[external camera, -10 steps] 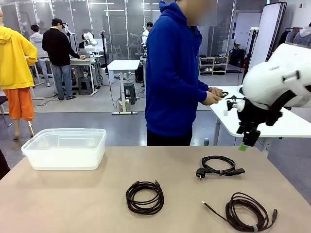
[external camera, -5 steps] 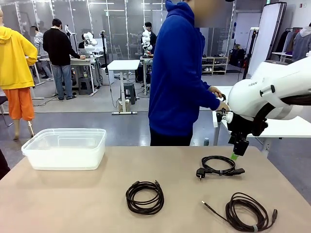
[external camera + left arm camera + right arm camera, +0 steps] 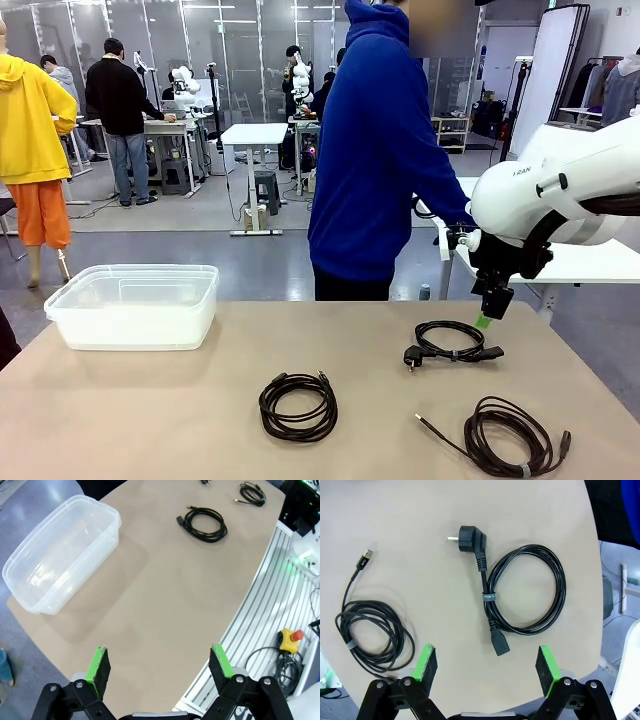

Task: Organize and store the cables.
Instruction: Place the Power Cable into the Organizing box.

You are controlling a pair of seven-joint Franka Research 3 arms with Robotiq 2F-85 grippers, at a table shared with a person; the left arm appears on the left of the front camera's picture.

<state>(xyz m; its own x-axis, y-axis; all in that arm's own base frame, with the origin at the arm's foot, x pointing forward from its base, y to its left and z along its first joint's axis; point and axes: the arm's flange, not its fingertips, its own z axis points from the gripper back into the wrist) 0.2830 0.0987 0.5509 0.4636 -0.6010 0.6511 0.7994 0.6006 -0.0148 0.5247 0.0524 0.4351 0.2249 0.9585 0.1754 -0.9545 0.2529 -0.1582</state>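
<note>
Three black cables (image 3: 298,432) lie wound on the tan worktop (image 3: 150,420), all out on its open surface. Nearest my side, at the right, I've got the thin black coil with a loose tail (image 3: 472,438), and the tail's small plug points toward the middle of the worktop. The right wrist view catches that coil (image 3: 351,644) at the picture's left.

A little farther in and nearer the centre sits the black round coil (image 3: 300,436), lying flat and well apart from the other two. The left gripper (image 3: 159,665) hangs high above the worktop, its green pads spread wide and holding nothing. From up there I see the round coil (image 3: 206,539) far ahead.

Farther along on the right is the black power cord coil with an angled plug (image 3: 452,353). It is bound by a small tie, with the plug end toward the centre. The right gripper (image 3: 487,318) hovers over that cord's far right side, jaws spread wide and holding nothing. In its own wrist view (image 3: 486,662) the cord (image 3: 489,597) lies flat ahead of the fingers, apart from them.

Over at the far left stands the clear rectangular plastic tub (image 3: 135,325). Beyond the worktop's far edge, a person in a blue hooded top (image 3: 375,150) stands turned toward a white table at the right.
</note>
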